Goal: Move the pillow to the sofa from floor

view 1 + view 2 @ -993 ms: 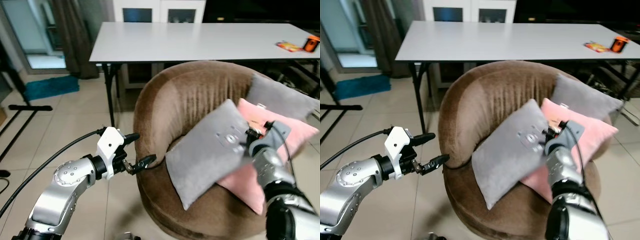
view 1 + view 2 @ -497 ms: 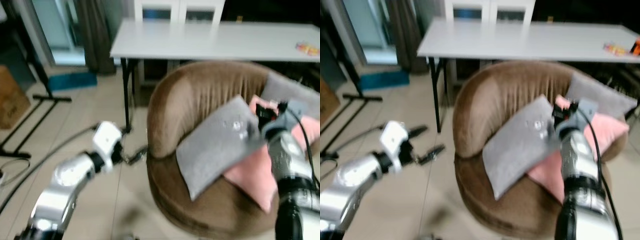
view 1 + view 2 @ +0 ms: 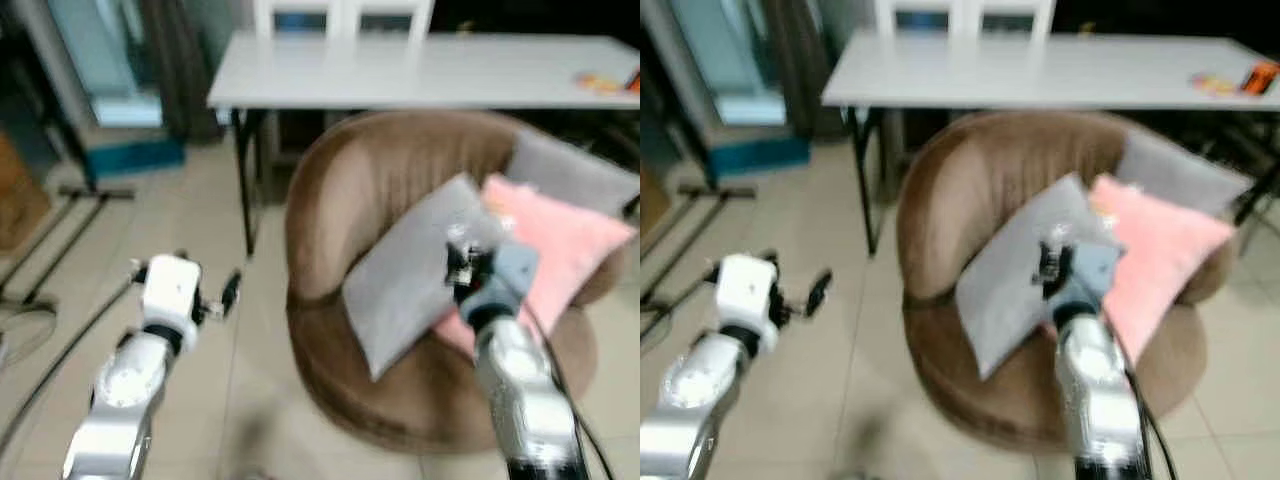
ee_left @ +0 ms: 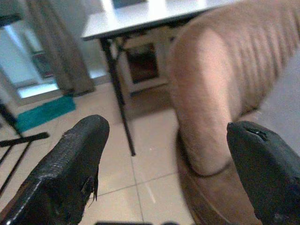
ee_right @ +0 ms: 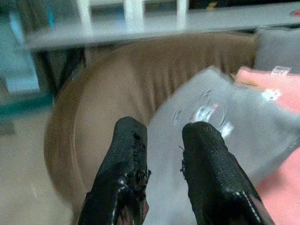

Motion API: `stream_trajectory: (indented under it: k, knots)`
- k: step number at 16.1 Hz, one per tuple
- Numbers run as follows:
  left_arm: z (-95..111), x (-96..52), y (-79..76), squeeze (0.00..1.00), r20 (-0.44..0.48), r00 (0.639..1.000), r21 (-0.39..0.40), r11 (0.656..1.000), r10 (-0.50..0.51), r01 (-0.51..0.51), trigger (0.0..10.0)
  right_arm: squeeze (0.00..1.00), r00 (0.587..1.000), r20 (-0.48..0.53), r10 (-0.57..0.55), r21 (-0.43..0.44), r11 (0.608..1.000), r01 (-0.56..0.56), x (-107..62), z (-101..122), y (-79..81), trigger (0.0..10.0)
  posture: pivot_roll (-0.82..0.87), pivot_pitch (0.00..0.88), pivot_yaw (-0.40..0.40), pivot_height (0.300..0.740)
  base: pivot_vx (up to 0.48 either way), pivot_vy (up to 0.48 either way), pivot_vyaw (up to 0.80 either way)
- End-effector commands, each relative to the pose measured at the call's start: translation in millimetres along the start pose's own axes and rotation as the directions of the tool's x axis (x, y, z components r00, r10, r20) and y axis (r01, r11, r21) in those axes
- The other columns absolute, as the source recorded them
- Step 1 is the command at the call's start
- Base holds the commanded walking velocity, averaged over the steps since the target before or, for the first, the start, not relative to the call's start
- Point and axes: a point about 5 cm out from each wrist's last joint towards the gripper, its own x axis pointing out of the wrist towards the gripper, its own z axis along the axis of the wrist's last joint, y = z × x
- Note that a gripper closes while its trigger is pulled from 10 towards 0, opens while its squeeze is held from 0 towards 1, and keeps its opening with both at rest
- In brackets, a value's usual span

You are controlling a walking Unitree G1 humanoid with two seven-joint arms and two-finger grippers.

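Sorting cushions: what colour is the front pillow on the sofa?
Grey pillow, clearest in the left eye view.

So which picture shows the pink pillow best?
The left eye view: the pink pillow lies whole on the brown sofa, beside a grey pillow. The right eye view matches it, blurrier. The right wrist view catches just an edge.

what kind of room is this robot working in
Most likely a living or dining area of a home: a round brown sofa chair holding grey and pink pillows, a long white table behind it, and a tiled floor.
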Motion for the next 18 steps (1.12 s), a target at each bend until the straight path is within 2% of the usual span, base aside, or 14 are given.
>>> stream_trajectory:
  k: [1, 2, 3, 7, 10, 18]
  knots:
    - [2.8, 0.4, 1.5, 0.00, 0.024, 1.000, 0.008, 1.000, 0.015, -0.016, 10.0, 0.00, 1.000, 0.015, 0.001, -0.040, 0.999, 0.000, 0.6, 5.1, 2.8, 10.0, -0.01, 0.000, -0.018, 0.740, 0.000, 0.000, 0.00]
    - [-8.1, -5.8, 0.9, 0.00, -0.001, 1.000, 0.017, 1.000, 0.016, -0.016, 10.0, 0.00, 1.000, 0.009, -0.007, -0.046, 0.999, 0.007, -2.8, 6.2, 5.5, 10.0, -0.01, 0.000, -0.015, 0.740, 0.000, 0.000, 0.00]
    - [-10.4, -7.4, -0.3, 0.00, -0.016, 1.000, 0.027, 1.000, -0.002, 0.002, 10.0, 0.00, 1.000, -0.001, -0.004, -0.012, 1.000, 0.004, -2.4, 7.3, 5.9, 10.0, -0.02, 0.000, -0.010, 0.740, 0.000, 0.000, 0.00]
    - [-10.6, -6.7, -5.4, 0.00, -0.023, 0.998, 0.055, 0.997, -0.055, 0.056, 10.0, 0.00, 0.996, -0.052, -0.073, 0.058, 0.995, 0.076, -2.7, 0.3, 1.1, 10.0, 0.00, 0.000, -0.013, 0.740, 0.000, 0.000, 0.00]
    - [-8.9, -6.9, -4.5, 0.00, -0.019, 0.998, 0.059, 0.997, -0.056, 0.057, 10.0, 0.00, 0.997, -0.057, -0.053, 0.052, 0.997, 0.056, -1.1, 1.4, 6.5, 10.0, 0.00, 0.000, -0.014, 0.740, 0.000, 0.000, 0.00]
    - [-8.7, -5.4, -8.6, 0.00, -0.019, 0.996, 0.036, 0.996, -0.085, 0.086, 10.0, 0.00, 0.996, -0.066, -0.052, 0.044, 0.998, 0.055, -4.5, 1.2, 5.8, 10.0, -0.01, 0.000, -0.008, 0.740, 0.000, 0.000, 0.00]
